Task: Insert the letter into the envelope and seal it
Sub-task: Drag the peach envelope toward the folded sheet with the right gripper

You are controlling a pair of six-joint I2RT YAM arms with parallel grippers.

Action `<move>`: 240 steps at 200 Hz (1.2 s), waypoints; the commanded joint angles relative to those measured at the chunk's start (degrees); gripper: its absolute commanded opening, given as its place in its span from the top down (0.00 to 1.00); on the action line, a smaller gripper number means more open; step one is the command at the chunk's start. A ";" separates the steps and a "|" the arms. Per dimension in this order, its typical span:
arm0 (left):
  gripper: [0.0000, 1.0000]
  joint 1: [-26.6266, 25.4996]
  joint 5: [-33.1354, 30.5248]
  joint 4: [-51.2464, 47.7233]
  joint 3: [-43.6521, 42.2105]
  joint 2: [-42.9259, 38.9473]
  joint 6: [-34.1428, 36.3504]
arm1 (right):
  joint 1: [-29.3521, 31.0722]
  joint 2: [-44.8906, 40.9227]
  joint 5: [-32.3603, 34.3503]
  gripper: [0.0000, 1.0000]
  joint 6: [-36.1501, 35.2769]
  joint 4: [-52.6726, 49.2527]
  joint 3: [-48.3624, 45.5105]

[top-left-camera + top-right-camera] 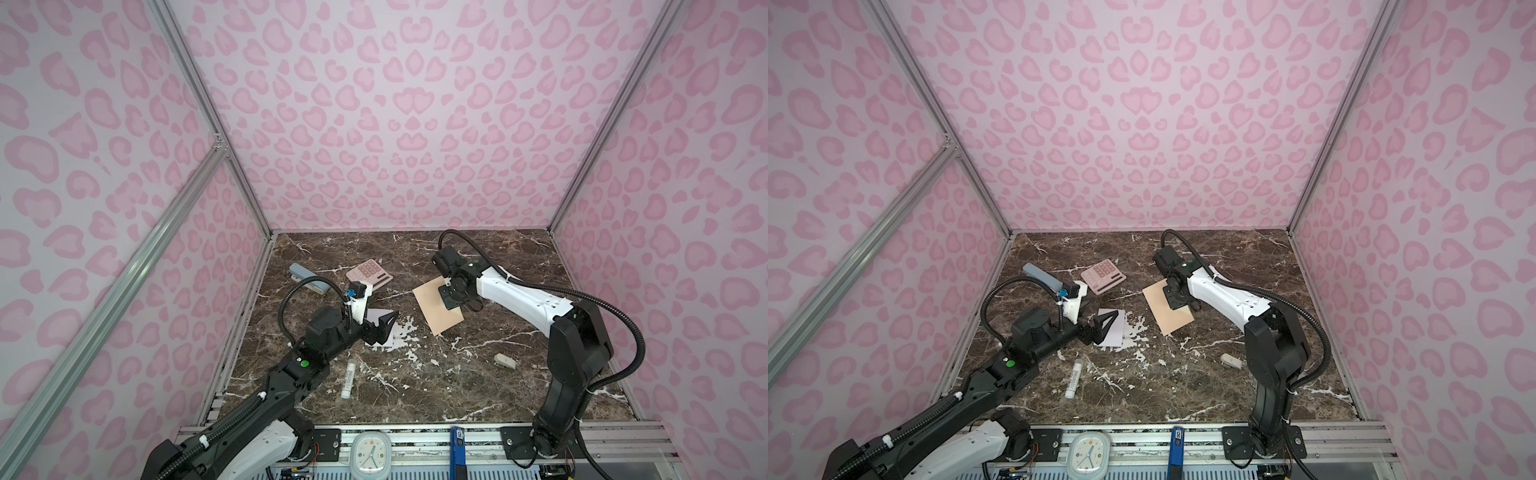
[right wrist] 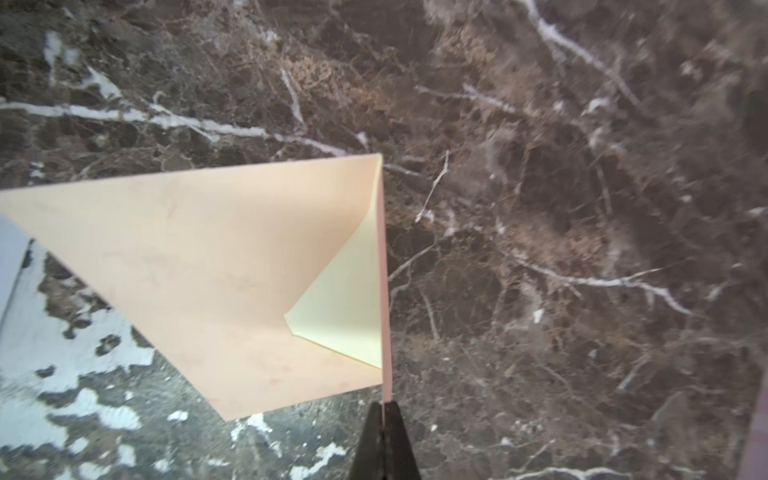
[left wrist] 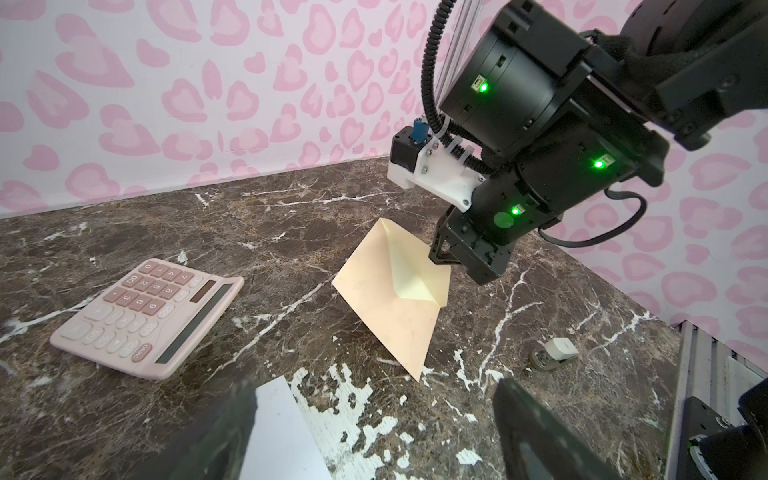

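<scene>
The peach-tan envelope (image 1: 436, 316) (image 1: 1169, 313) lies right of the table's middle, and its triangular flap stands up from the body. In the left wrist view the envelope (image 3: 386, 303) looks tilted, with one side raised and its near corner low. My right gripper (image 1: 451, 297) (image 1: 1177, 299) (image 2: 384, 409) is shut on the flap's thin edge; the envelope (image 2: 199, 266) spreads out from the jaws. The letter (image 1: 388, 343) (image 1: 1116, 334) (image 3: 282, 432), a white sheet, lies flat left of the envelope. My left gripper (image 1: 384, 330) (image 1: 1106, 328) (image 3: 382, 432) hovers open over it and holds nothing.
A pink calculator (image 1: 370, 272) (image 3: 145, 316) sits behind the letter, and a blue-grey stapler (image 1: 307, 278) lies at the back left. A white glue stick (image 1: 348, 380) lies near the front left. A small white stapler (image 1: 505, 361) (image 3: 555, 353) rests at the right. A clock (image 1: 371, 455) stands on the front rail.
</scene>
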 commanded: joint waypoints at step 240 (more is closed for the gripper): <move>0.10 -0.27 1.71 3.57 -1.03 2.77 -1.94 | -7.49 -1.85 -34.86 1.00 10.13 6.51 -13.35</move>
